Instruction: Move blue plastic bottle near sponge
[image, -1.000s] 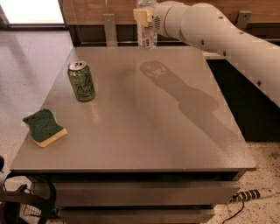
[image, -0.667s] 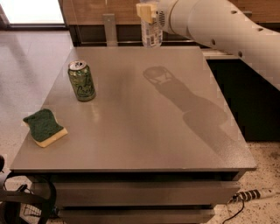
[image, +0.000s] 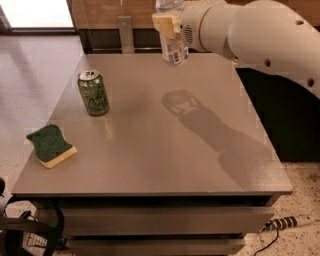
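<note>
Right, your gripper (image: 169, 24) is up over the table's (image: 150, 165) far edge, clamped on the bottle (image: 174, 47), which hangs upright and clear of the surface. The sponge (image: 50, 146) lies well apart at the near left corner of the view, beyond the can (image: 93, 92). I'd judge your carry runs diagonally, forward and left. The bottle's white-and-blue label can't be read, nor the can's script.

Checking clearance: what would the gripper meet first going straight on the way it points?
Probably nothing: the gripper, holding the blue plastic bottle, points picture-left, above the green can; depth unclear.
</note>
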